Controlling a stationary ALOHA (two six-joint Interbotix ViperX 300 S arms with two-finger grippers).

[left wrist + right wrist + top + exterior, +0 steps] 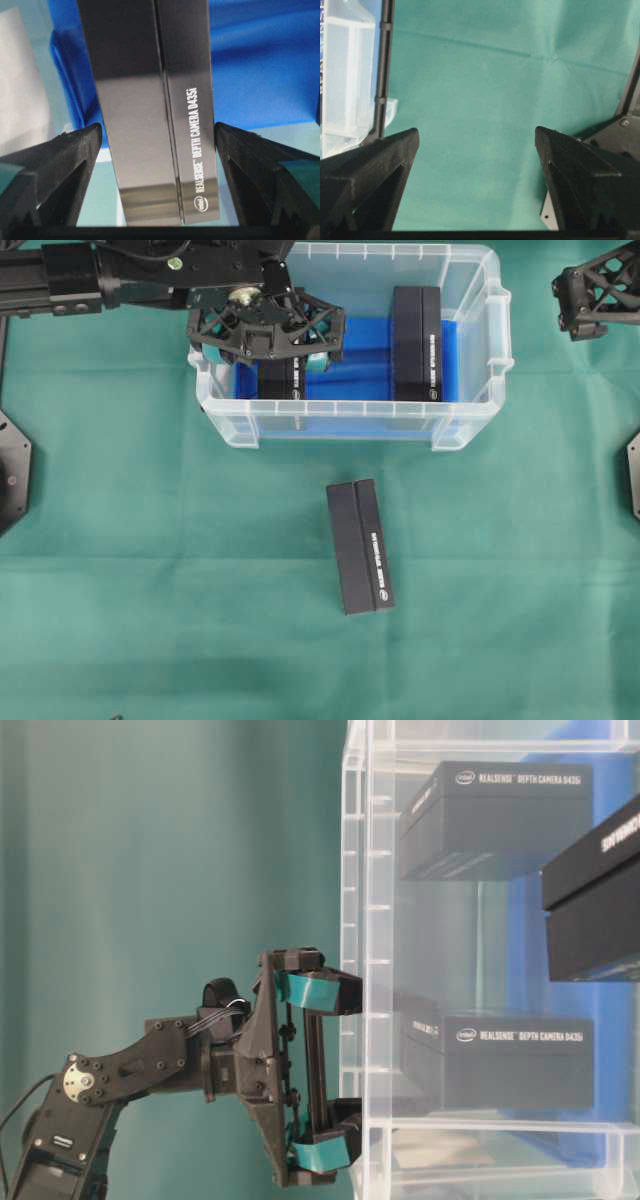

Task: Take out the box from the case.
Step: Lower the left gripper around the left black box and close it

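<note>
While the left claw (268,328) hangs over the left end of the case (470,430), its jaws stand spread wide on either side of a black box (155,110) that sits on the blue cloth (360,365) lining the bottom. In the left wrist view the box fills the gap between the two fingers (55,170) with a sliver of daylight on each flank, so nothing is gripped yet. A second black box (417,342) stands further right inside the case, well apart from the first, and a third box (360,546) already lies out on the green surface (150,590) in front of the case. The right claw (475,145) is parked off to the right above bare green cloth, released and holding nothing.

The step in hand looks like the approach to a grasp on the left-hand box. The next move probably calls for settling a little lower, closing squarely on the long sides, then lifting straight up so the box clears the case's rim without catching the wall beside it.
</note>
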